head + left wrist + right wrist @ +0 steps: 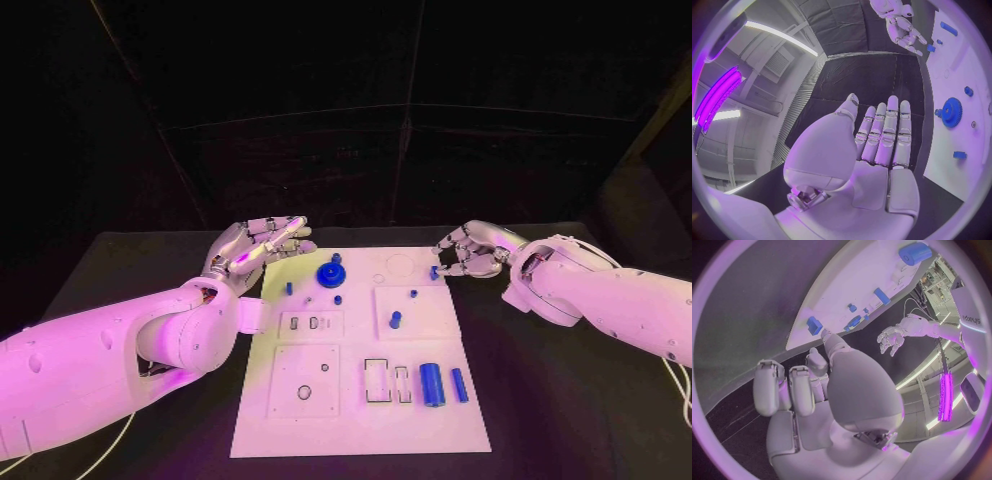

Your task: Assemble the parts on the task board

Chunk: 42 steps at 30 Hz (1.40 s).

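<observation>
While the blue gear [332, 273] already stands near the top of the task board [361, 425] at frame centre, 2 cylinders [431, 383] lie loose at its lower right, the left hand [260, 250] flat and empty, the right hand [469, 253] reaching for a small blue part [433, 271] at the board's upper right edge, so most assembly looks undone.

A robotics test lab: a black table [130, 260] carries a white task board [361, 420], enclosed behind by dark curtain panels [404, 120], with ceiling strip lights [779, 35] overhead.
</observation>
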Motion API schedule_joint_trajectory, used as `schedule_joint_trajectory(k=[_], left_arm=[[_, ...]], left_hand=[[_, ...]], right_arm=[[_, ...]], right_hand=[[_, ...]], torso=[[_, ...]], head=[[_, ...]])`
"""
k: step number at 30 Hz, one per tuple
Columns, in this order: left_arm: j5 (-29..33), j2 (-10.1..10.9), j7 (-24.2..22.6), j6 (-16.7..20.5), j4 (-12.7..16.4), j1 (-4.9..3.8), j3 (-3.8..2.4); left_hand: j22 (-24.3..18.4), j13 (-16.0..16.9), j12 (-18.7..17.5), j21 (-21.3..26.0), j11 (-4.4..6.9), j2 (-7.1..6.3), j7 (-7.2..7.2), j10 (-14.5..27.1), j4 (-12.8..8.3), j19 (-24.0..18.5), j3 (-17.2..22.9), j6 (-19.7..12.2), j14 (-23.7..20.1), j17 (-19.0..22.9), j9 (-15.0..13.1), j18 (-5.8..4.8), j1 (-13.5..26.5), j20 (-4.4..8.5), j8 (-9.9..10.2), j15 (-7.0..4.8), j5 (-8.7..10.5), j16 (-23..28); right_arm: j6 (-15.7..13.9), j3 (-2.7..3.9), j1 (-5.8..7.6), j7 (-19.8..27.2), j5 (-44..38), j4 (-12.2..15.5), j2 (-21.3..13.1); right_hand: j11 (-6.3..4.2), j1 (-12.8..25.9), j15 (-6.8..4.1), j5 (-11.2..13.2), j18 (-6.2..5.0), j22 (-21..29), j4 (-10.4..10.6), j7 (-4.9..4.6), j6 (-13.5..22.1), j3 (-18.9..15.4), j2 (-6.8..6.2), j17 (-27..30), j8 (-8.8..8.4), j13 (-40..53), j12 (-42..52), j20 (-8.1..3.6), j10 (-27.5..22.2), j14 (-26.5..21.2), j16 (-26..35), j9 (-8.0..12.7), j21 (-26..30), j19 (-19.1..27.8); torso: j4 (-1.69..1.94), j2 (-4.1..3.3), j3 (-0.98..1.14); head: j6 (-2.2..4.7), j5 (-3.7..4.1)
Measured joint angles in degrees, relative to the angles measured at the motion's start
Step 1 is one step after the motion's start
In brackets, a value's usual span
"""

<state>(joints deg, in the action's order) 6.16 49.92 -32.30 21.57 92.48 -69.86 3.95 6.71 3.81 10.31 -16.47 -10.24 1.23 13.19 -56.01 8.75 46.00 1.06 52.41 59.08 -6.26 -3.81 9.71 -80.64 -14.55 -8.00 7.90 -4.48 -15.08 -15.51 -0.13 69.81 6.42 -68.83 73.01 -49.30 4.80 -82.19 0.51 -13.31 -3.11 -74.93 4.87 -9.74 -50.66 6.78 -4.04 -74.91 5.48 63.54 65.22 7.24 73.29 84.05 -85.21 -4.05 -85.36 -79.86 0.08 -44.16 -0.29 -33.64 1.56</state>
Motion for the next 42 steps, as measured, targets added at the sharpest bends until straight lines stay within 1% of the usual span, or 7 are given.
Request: schedule_joint_trajectory(k=[2, 16, 20, 24, 31, 33, 42], left_arm=[[0.0, -0.01, 0.01, 0.0, -0.02, 0.0, 0.0], [0.0, -0.09, 0.06, -0.01, -0.14, 0.0, 0.0], [0.01, -0.11, 0.07, 0.0, -0.18, 0.01, 0.0], [0.01, -0.13, 0.08, 0.0, -0.23, 0.01, 0.0], [0.01, -0.17, 0.1, 0.0, -0.28, 0.01, 0.0], [0.01, -0.19, 0.1, 0.0, -0.3, 0.02, 0.0], [0.01, -0.21, 0.13, 0.0, -0.39, 0.02, 0.0]], left_hand=[[0.0, 0.0, 0.0, 0.0, 0.0, 0.0, 0.0, 0.0, 0.0, 0.0, 0.0, 0.0, 0.0, 0.0, 0.0, 0.0, 0.0, 0.0, 0.0, 0.0, 0.0, 0.0], [0.01, 0.0, 0.0, 0.0, 0.0, 0.0, 0.0, 0.0, 0.01, 0.0, -0.01, 0.0, 0.0, 0.0, 0.0, 0.0, 0.0, 0.0, 0.0, 0.0, 0.0, 0.0], [0.01, 0.0, 0.0, 0.0, 0.0, 0.0, 0.0, 0.0, 0.01, 0.0, -0.01, 0.0, 0.0, -0.01, 0.0, -0.01, 0.0, 0.0, 0.0, 0.0, 0.0, 0.0], [0.01, 0.0, 0.0, 0.0, 0.0, 0.0, 0.0, 0.0, 0.01, 0.0, -0.01, 0.0, 0.0, -0.01, 0.0, 0.0, 0.0, 0.0, 0.0, 0.0, 0.0, 0.0], [0.02, 0.0, 0.0, 0.0, 0.0, 0.0, 0.0, 0.0, 0.01, 0.0, -0.01, 0.0, 0.0, -0.01, 0.0, 0.0, 0.0, 0.0, 0.0, 0.0, 0.0, 0.0], [0.02, 0.0, 0.0, 0.0, 0.0, 0.0, 0.0, 0.0, 0.01, 0.0, -0.01, 0.0, 0.0, -0.01, 0.0, 0.0, 0.0, 0.0, 0.0, 0.0, 0.0, 0.0], [0.02, 0.0, 0.0, 0.0, 0.0, 0.0, 0.0, 0.0, 0.01, 0.0, -0.02, 0.0, 0.0, -0.01, 0.0, 0.0, 0.0, 0.0, 0.0, 0.0, 0.0, 0.0]], right_arm=[[0.31, 0.0, -0.03, 0.05, -0.14, -0.02, -0.01], [1.42, 0.0, -0.85, -0.05, -0.78, -0.42, 0.35], [1.58, 0.0, -1.03, -0.12, -0.93, -0.59, 0.5], [1.68, 0.0, -1.17, -0.21, -1.06, -0.71, 0.62], [1.69, 0.0, -1.25, -0.45, -1.25, -1.27, 1.1], [1.69, 0.0, -1.25, -0.53, -1.29, -1.47, 1.29], [1.87, 0.01, -1.39, -0.84, -1.53, -2.09, 2.11]], right_hand=[[0.0, 0.0, 0.0, 0.0, 0.0, 0.0, 0.0, -0.07, -0.07, 0.0, 0.0, 0.0, 0.0, 0.06, 0.0, -0.21, 0.0, 0.0, 0.0, -0.05, 0.0, -0.21], [0.0, 0.0, 0.0, 0.0, 0.0, 0.01, -0.16, -0.07, -0.07, -0.16, 0.0, 0.0, 0.0, 0.06, 0.0, -0.2, 0.0, 0.0, 0.0, -0.04, 0.0, -0.21], [0.0, 0.0, 0.0, 0.0, 0.0, 0.01, -0.16, 0.14, -0.28, -0.16, 0.0, 0.0, 0.24, 0.22, 0.0, -0.2, 0.0, 0.0, 0.0, -0.09, 0.0, -0.22], [0.0, 0.0, 0.0, 0.0, 0.0, 0.01, -0.16, -0.05, -0.47, -0.16, 0.0, 0.01, 0.28, 0.27, 0.23, -0.2, 0.0, 0.0, 0.0, -0.09, 0.0, -0.22], [-0.2, 0.01, 0.0, 0.0, 0.0, 0.01, -0.16, 0.21, -1.43, -0.16, 0.01, 0.01, 0.67, 0.62, 0.45, -0.2, 0.2, 0.0, 0.0, -0.17, 0.0, -0.22], [-0.41, -0.06, 0.0, 0.03, 0.0, 0.01, -0.16, 0.22, -1.51, -0.16, 0.72, 0.01, 0.87, 0.69, 0.66, -0.35, 0.41, 0.0, 0.0, -0.17, 0.0, -0.37], [-0.82, -0.29, 0.0, 0.68, 0.0, 0.02, -0.16, 0.47, -3.54, -0.16, 1.51, -0.02, 1.62, 1.36, 1.15, -0.6, 0.83, 0.0, 0.0, -0.29, 0.0, -0.63]], torso=[[-0.01, 0.01, 0.0], [-0.01, 0.01, 0.01], [-0.01, 0.02, 0.01], [-0.01, 0.02, 0.01], [-0.01, 0.02, 0.01], [-0.01, 0.02, 0.01], [0.02, 0.02, 0.01]], head=[[0.01, 0.04], [0.08, 0.28], [0.02, 0.29], [-0.01, 0.29], [-0.09, 0.41], [-0.15, 0.41], [-0.3, 0.47]])
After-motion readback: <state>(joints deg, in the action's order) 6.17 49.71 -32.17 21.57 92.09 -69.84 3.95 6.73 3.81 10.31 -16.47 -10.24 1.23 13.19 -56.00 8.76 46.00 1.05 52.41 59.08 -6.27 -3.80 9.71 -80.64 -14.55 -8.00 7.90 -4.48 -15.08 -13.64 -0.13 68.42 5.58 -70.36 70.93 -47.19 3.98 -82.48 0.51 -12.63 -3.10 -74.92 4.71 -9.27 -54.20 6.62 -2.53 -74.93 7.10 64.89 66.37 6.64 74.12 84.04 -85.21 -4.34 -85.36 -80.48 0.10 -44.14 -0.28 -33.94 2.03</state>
